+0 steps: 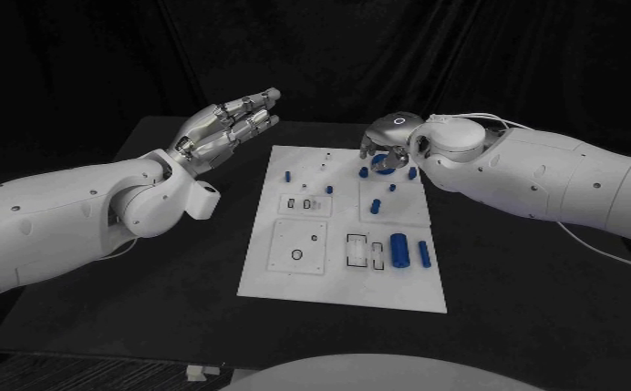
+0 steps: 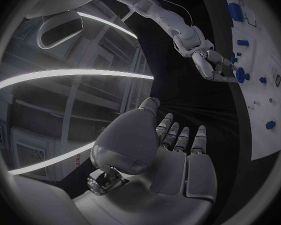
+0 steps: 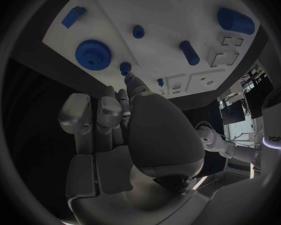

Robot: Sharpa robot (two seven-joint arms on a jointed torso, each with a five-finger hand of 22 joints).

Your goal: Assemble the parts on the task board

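Right hand [image 1: 390,140] over the blue gear [image 3: 93,54] at the task board's [image 1: 336,272] far edge.
Fingers hang apart, empty; descend squarely before closing. Left hand [image 1: 226,127] open, idle.

You are looking at a black, matte surface [image 1: 158,263] with one thing lying directly on it: the flat white rectangular task board [image 1: 345,227], set near the middle and running lengthwise away from the robot. The board lies flat, its near end slightly askew, and dark surface shows along all four of its edges in the head view.
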